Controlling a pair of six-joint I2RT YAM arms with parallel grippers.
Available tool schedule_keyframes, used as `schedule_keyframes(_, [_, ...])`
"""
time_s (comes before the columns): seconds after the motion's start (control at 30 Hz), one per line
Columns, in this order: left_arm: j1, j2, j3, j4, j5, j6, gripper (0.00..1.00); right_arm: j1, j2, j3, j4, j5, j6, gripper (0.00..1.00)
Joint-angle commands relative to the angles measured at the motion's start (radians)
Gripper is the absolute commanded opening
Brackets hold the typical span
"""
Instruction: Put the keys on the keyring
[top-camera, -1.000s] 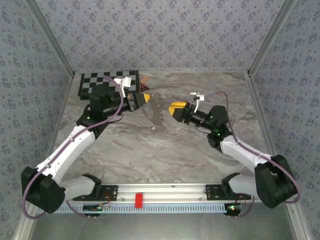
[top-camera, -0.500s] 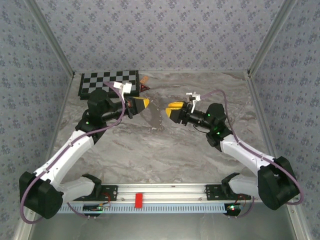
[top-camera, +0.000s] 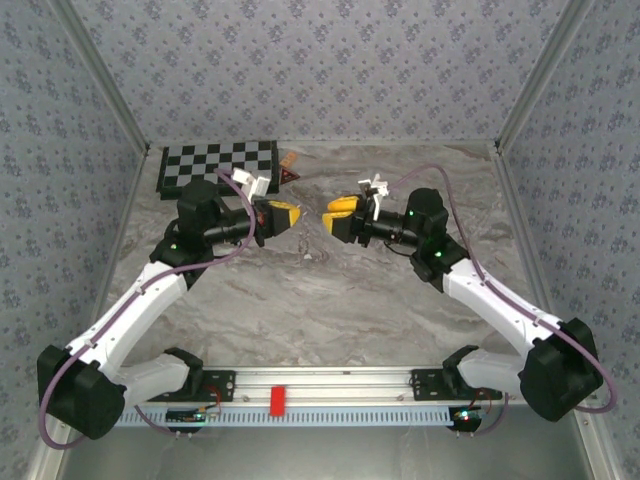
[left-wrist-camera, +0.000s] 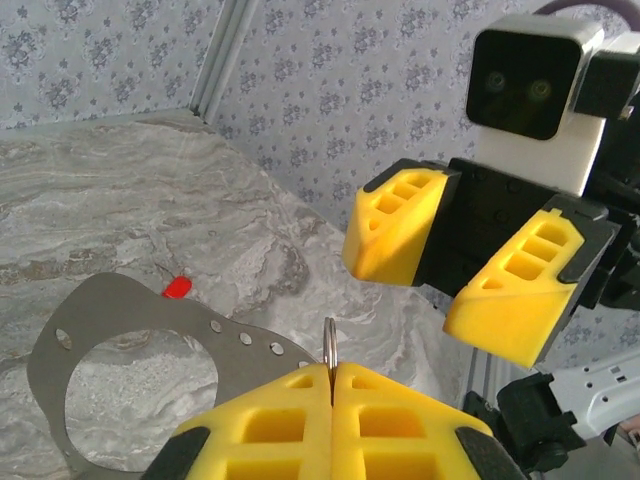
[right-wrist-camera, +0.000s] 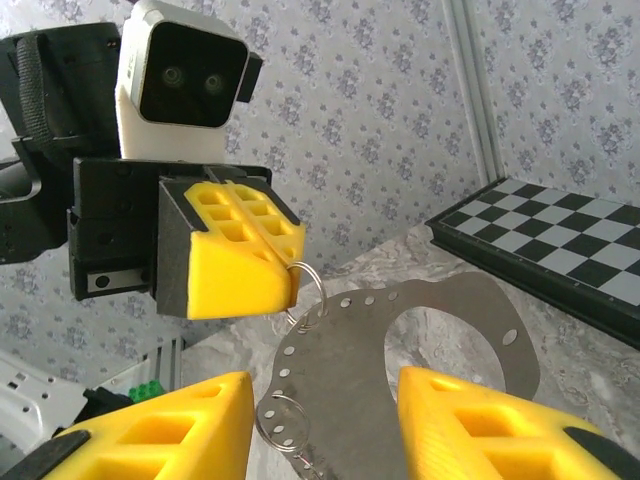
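My left gripper (left-wrist-camera: 331, 372) pinches the flat grey metal keyring (left-wrist-camera: 110, 312); my open right gripper (right-wrist-camera: 322, 388) must take it.

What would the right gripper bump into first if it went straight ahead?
Probably the grey keyring hanging from the shut left gripper: it sits right ahead of the right gripper's open fingers, though depth is unclear.

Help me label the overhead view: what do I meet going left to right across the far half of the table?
The checkerboard, then the left gripper, then the right gripper.
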Motion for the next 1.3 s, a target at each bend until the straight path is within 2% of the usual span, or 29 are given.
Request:
schedule_keyframes(0.0, [-0.003, -0.011, 0.051, -0.026, 0.050, 0.073, 0.00, 0.004, 0.009, 0.070, -0.111, -0.083, -0.090, 0.43])
schedule_keyframes(0.17, [-0.003, 0.000, 0.076, -0.103, 0.044, 0.135, 0.00, 0.006, 0.040, 0.180, -0.308, -0.166, -0.213, 0.42])
schedule_keyframes(0.43, [-0.010, 0.004, 0.086, -0.150, 0.070, 0.180, 0.00, 0.005, 0.106, 0.248, -0.404, -0.224, -0.282, 0.40])
schedule_keyframes(0.77, [-0.032, 0.008, 0.093, -0.174, 0.074, 0.200, 0.00, 0.008, 0.181, 0.301, -0.396, -0.276, -0.288, 0.36])
schedule_keyframes(0.87, [-0.034, 0.003, 0.093, -0.173, 0.073, 0.200, 0.00, 0.007, 0.202, 0.315, -0.401, -0.294, -0.287, 0.30])
schedule_keyframes(1.03, [-0.038, 0.005, 0.094, -0.172, 0.075, 0.197, 0.00, 0.013, 0.226, 0.333, -0.416, -0.322, -0.300, 0.29])
schedule_keyframes(1.13, [-0.039, 0.003, 0.095, -0.172, 0.074, 0.198, 0.00, 0.018, 0.240, 0.336, -0.432, -0.334, -0.310, 0.19])
schedule_keyframes(1.27, [-0.039, 0.000, 0.094, -0.172, 0.073, 0.197, 0.00, 0.022, 0.253, 0.336, -0.443, -0.347, -0.315, 0.19])
